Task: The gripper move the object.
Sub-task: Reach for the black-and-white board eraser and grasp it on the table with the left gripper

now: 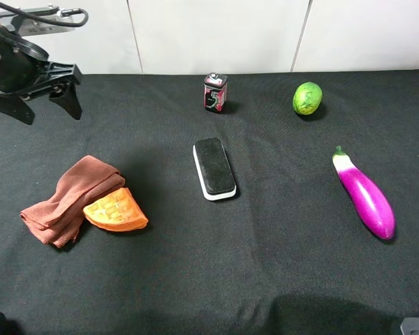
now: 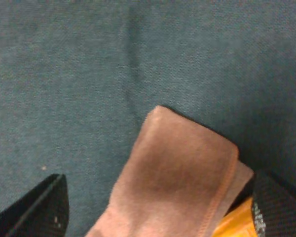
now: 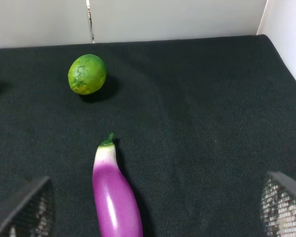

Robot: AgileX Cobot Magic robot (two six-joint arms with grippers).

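Approach not yet begun: the left claw (image 1: 49, 105), spread and empty, must swing toward four o'clock over the eraser (image 1: 214, 168).

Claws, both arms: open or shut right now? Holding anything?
Left claw: open, holding nothing.
Right claw: open, holding nothing.

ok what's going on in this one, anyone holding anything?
Nothing is held. The oblong whiteboard eraser with black felt top and white base lies untouched in the middle of the black table. The black two-fingered left gripper is open at the far left, its camera looking down on the folded brown cloth. The right gripper is open too, facing the purple eggplant and green lime. Neither is near the eraser.
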